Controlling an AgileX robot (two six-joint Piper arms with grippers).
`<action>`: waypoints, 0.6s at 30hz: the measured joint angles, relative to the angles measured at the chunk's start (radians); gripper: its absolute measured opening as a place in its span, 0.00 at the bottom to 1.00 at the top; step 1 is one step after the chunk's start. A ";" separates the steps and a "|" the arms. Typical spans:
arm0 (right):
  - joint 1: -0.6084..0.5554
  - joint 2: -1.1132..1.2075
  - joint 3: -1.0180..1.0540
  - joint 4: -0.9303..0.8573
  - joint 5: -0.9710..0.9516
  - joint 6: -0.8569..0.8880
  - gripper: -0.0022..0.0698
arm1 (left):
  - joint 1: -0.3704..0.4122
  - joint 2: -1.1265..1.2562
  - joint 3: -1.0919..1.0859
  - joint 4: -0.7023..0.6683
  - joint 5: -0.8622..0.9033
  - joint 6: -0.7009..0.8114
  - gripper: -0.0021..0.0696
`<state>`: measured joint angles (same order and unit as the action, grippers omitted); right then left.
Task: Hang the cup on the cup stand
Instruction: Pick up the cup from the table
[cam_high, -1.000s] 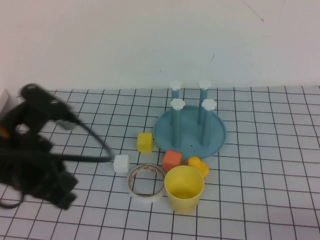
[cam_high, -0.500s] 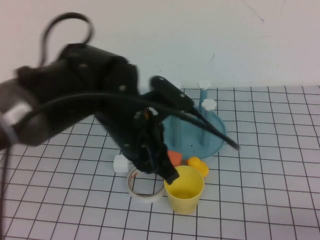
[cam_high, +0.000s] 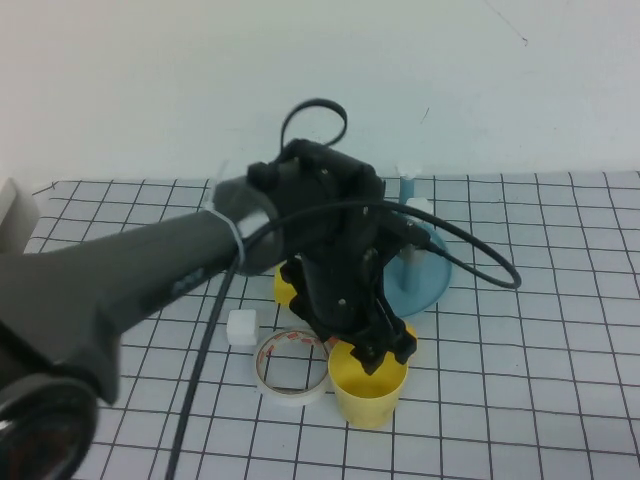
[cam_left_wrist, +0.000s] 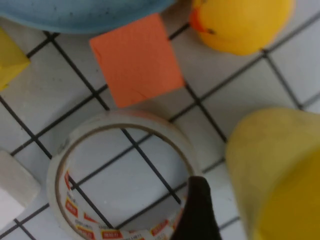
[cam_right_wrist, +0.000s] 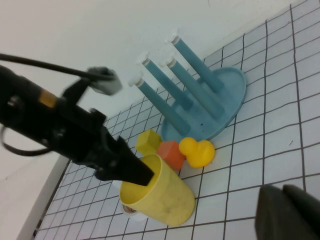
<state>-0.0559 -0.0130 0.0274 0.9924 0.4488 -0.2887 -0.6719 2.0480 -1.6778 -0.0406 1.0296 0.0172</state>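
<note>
The yellow cup (cam_high: 368, 398) stands upright at the front of the grid mat, mouth up. It also shows in the left wrist view (cam_left_wrist: 280, 170) and the right wrist view (cam_right_wrist: 160, 192). My left gripper (cam_high: 384, 350) is open and sits at the cup's rim. One finger (cam_left_wrist: 199, 205) is just outside the cup wall, with a small gap; the other is hidden. The blue cup stand (cam_high: 428, 272) is behind the cup, mostly hidden by my left arm; its four posts (cam_right_wrist: 172, 92) show in the right wrist view. My right gripper (cam_right_wrist: 292, 212) is shut, off to the right above the mat.
A tape ring (cam_high: 288, 366) lies left of the cup, nearly touching it. An orange block (cam_left_wrist: 137, 57), a yellow duck (cam_right_wrist: 197, 151) and a yellow cube (cam_right_wrist: 148, 141) sit between cup and stand. A white cube (cam_high: 243, 327) lies further left.
My left arm swung in from the left edge across the mat and lowered its gripper onto the cup's rim. The cup and other objects have not moved.
</note>
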 joint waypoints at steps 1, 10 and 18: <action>0.000 0.000 0.000 0.003 0.000 -0.001 0.03 | 0.000 0.017 -0.002 0.011 -0.005 -0.017 0.71; 0.000 0.000 0.000 0.003 0.008 -0.008 0.03 | 0.000 0.096 -0.009 0.032 -0.020 -0.056 0.40; 0.000 0.000 0.000 0.007 0.010 -0.015 0.03 | 0.000 0.099 -0.009 0.034 -0.005 -0.017 0.05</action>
<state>-0.0559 -0.0130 0.0274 0.9995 0.4591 -0.3041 -0.6719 2.1467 -1.6866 -0.0065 1.0242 0.0000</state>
